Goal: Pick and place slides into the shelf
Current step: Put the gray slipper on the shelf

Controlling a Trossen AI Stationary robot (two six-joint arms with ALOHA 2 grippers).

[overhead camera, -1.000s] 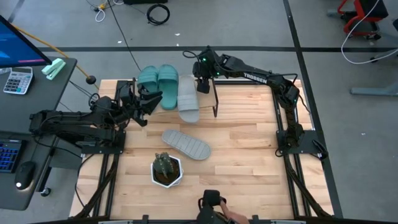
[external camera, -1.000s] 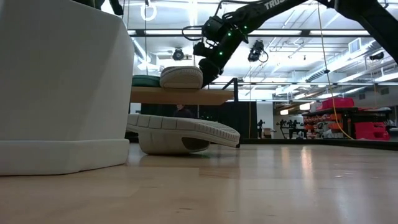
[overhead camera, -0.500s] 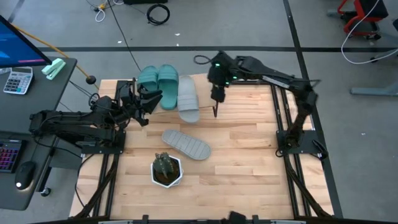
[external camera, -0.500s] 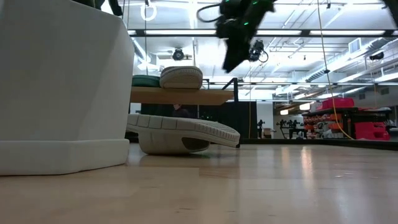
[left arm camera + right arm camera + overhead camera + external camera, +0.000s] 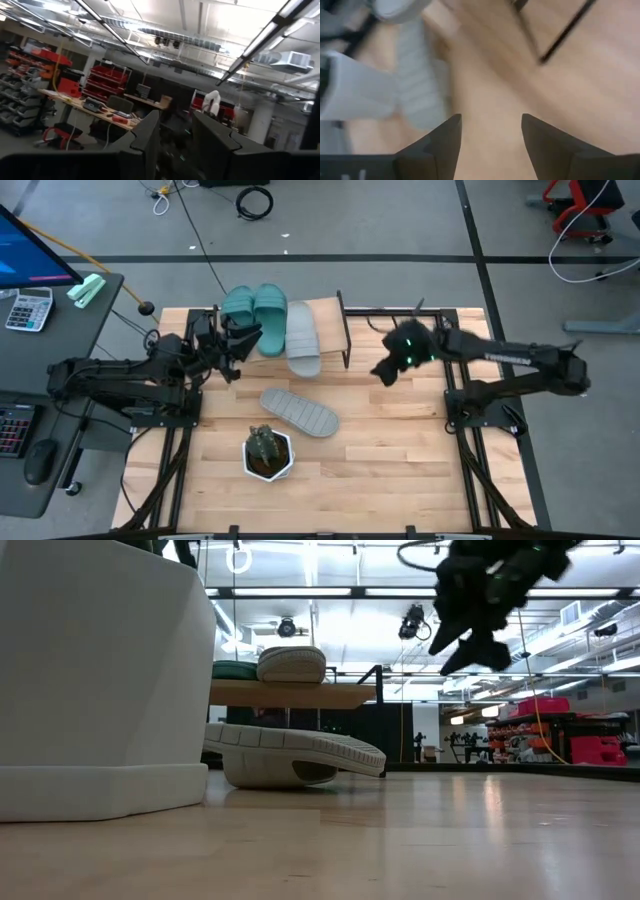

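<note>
Shelf (image 5: 325, 315) sits at far edge of table (image 5: 400, 440), w/ two teal slides (image 5: 254, 315) side by side on its left part and one grey slide (image 5: 303, 335) next to them, its near end overhanging the top board. In low view only the grey one's end (image 5: 291, 664) and a sliver of teal show above the board; shelf's left part is cut off by the white pot (image 5: 100, 680), which fills the left of that pic. 4th slide, grey (image 5: 298, 411), lies sole-up on table betw. shelf and potted plant (image 5: 267, 452), tilted; in low view its strap shows underneath. Right gripper (image 5: 383, 370) is in the air right of the shelf, over bare table, fingers apart w/ nothing betw. them; its wrist view is smeared, showing only wood, a dark shelf leg and pale grey shapes hard to ID. Left gripper (image 5: 243, 339) is at table's left edge just beside the teal pair, fingers (image 5: 150, 135) w/ a gap betw. them, empty; its cam sees only the room, not the slides. It doesn't touch the teal slide.
</note>
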